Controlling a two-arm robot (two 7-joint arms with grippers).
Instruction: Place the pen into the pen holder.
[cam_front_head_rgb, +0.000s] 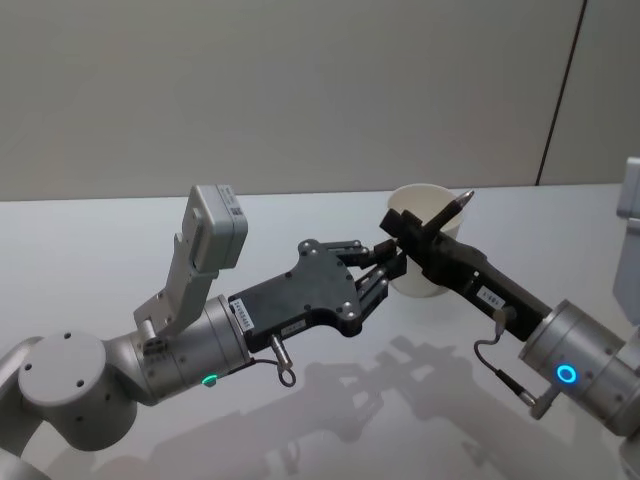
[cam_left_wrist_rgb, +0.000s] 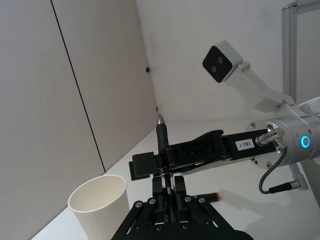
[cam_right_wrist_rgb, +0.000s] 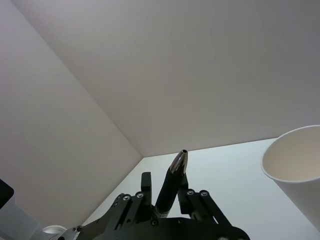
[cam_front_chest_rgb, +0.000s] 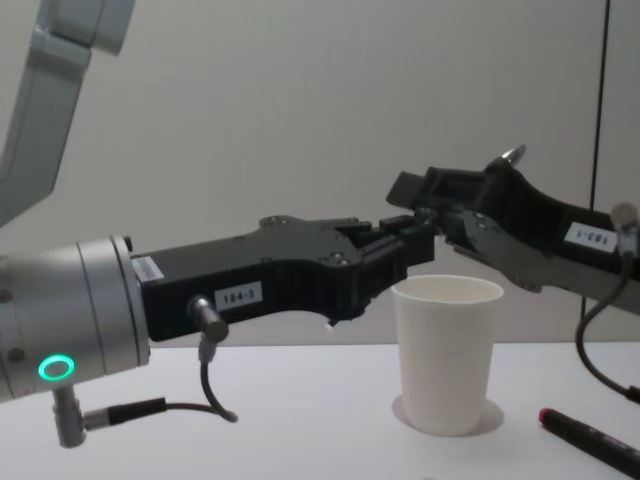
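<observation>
Where the 2 arms meet above the pen holder, the right pincer (cam_front_head_rgb: 405, 232) is closing across the pen (cam_front_head_rgb: 452, 208), which stands tilted with its silver tip up and toward the right. The left pincer (cam_front_head_rgb: 385, 262) points in from the left with its tip at the pen's lower end, touching or just beside the right pincer; it grips the pen. In the left wrist view the pen's barrel runs down into the left pincer's tip, and the right pincer crosses it sideways. The pen and both pincers hang in the air, clear of the rim below. The pen holder (cam_front_head_rgb: 412, 285), a white paper cup, stands upright on the desk (cam_front_head_rgb: 150, 240) toward its far edge, and in the chest view it sits under the meeting point. A black marker (cam_front_chest_rgb: 590, 442) with a red end lies flat on the desk's right side, right of the cup's base and apart from it.
</observation>
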